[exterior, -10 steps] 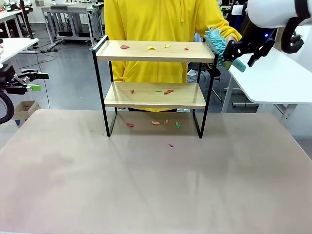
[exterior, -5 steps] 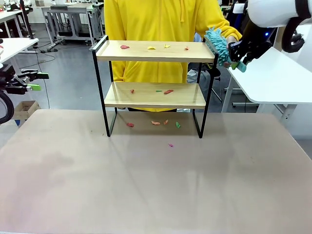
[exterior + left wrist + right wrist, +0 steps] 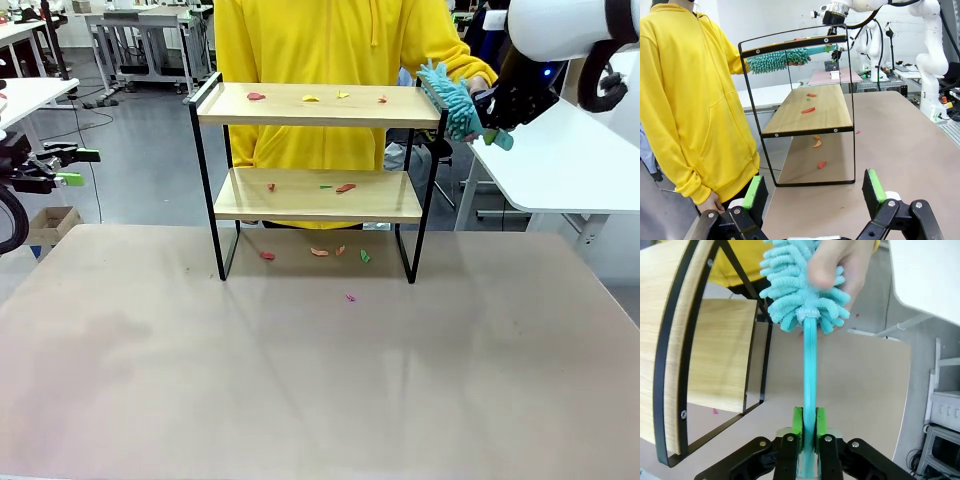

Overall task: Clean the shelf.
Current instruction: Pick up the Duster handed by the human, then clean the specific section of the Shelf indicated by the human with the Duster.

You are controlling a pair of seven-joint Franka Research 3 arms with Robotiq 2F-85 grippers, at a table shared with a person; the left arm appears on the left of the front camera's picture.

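Across the beige table (image 3: 300, 400), the shelf (image 3: 290, 107) at the far edge looks light and tippy, so steady it by its stiff frame while your right gripper (image 3: 809, 416) pinches the duster's (image 3: 801, 280) handle and your left gripper (image 3: 815, 192) hangs spread.

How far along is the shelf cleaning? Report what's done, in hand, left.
Done: the right hand is shut on the duster, by its handle, at the top right end of the shelf. In hand: the person's hand also grips its head. Left: scraps lie on both boards and the table; nothing looks swept. The left hand is open.
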